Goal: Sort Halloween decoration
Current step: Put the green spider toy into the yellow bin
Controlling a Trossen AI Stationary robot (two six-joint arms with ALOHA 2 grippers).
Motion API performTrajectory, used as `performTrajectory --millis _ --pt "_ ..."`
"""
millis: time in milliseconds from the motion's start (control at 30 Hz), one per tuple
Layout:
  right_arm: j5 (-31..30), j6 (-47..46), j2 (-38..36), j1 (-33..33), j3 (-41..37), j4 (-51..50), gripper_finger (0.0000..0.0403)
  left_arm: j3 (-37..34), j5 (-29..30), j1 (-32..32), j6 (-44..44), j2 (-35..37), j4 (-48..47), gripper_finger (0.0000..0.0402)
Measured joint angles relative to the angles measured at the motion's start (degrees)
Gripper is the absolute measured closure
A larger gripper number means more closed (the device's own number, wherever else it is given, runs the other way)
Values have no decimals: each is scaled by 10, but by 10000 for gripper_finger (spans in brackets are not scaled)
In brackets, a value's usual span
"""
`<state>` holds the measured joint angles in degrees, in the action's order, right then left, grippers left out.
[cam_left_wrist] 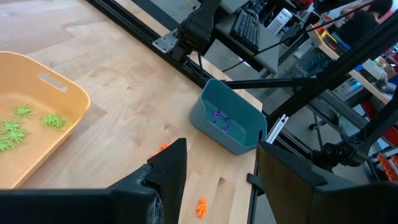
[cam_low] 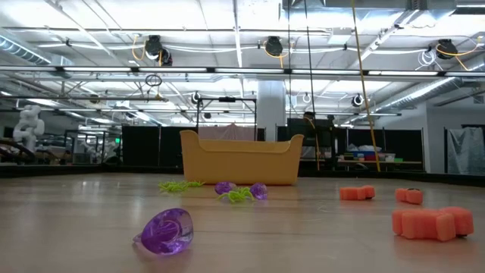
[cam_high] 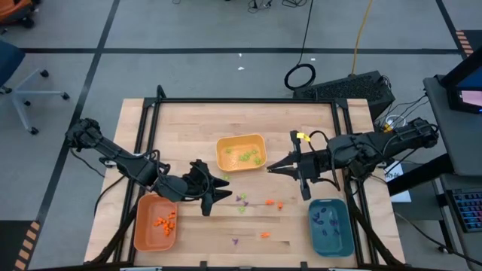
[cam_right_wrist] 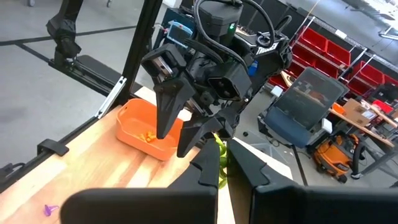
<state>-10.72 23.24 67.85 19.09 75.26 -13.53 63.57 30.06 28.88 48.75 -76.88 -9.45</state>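
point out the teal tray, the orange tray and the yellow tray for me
teal rectangular plastic tray (cam_high: 331, 226), high view, on its floor among the purple pieces
orange rectangular plastic tray (cam_high: 155, 223), high view, on its floor near the orange pieces
yellow rectangular plastic tray (cam_low: 240, 160), low view, on its near side wall

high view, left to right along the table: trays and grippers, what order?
orange tray → left gripper → yellow tray → right gripper → teal tray. Small orange, green and purple pieces lie loose between the two grippers.
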Motion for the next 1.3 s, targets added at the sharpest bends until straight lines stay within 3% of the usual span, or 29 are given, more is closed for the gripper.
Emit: performTrajectory --millis 267,933,1300 --pt "0 -55 0 0 0 0 403 0 0 0 2 0 0 210" --pt "3 -448 2 1 0 0 403 0 0 0 4 0 0 210" --pt "3 -557 2 1 0 -1 403 0 4 0 4 0 0 210"
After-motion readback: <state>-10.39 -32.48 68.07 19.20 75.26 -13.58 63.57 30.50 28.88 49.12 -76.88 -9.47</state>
